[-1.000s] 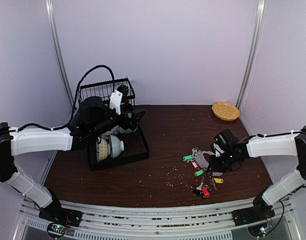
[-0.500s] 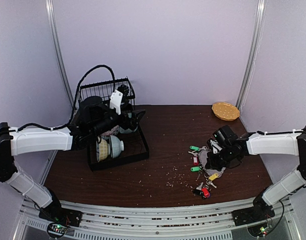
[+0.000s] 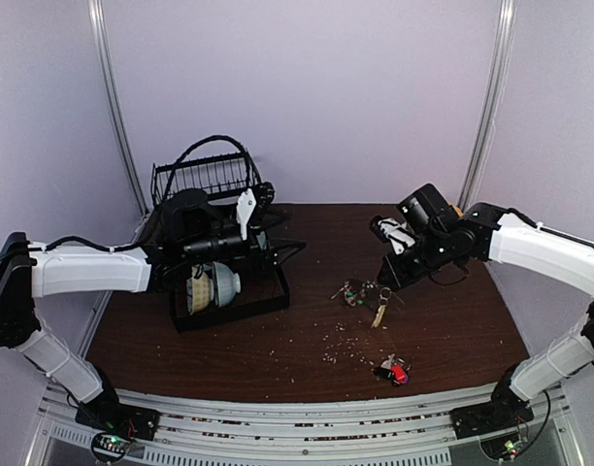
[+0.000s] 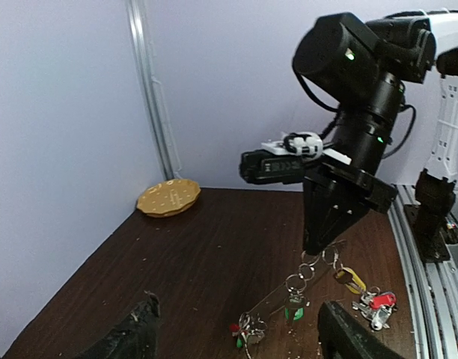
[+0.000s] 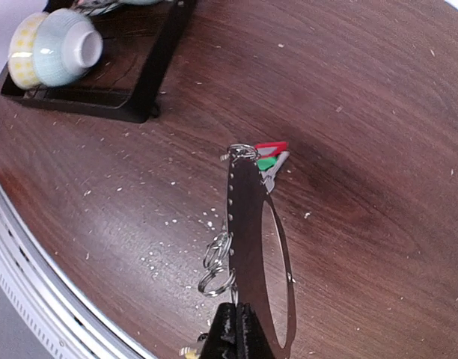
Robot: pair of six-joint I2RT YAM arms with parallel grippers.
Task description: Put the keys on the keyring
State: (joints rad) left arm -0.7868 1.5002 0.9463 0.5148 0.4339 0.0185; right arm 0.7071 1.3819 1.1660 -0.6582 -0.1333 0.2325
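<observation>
My right gripper (image 3: 387,279) is shut on the rim of the keyring (image 3: 367,288) and holds it tilted above the table. In the right wrist view the keyring (image 5: 248,239) shows edge-on in the closed fingertips (image 5: 230,334), with small split rings and red and green tagged keys (image 5: 270,155) hanging at its far end. In the left wrist view the ring (image 4: 285,292) carries a green key (image 4: 294,311), a red-and-green cluster (image 4: 245,329) and a yellow key (image 4: 352,280). Red and black tagged keys (image 3: 393,371) lie on the table. My left gripper (image 3: 283,250) is open and empty, left of the ring.
A black dish rack (image 3: 219,282) with bowls (image 3: 212,284) stands at the left under my left arm. A tan plate (image 3: 454,208) is at the back right, mostly behind my right arm, and shows in the left wrist view (image 4: 168,197). Crumbs dot the table.
My right gripper has lifted the keyring with several keys off the table and carried it up and back. The red and black keys stayed on the table. My left gripper swung right.
</observation>
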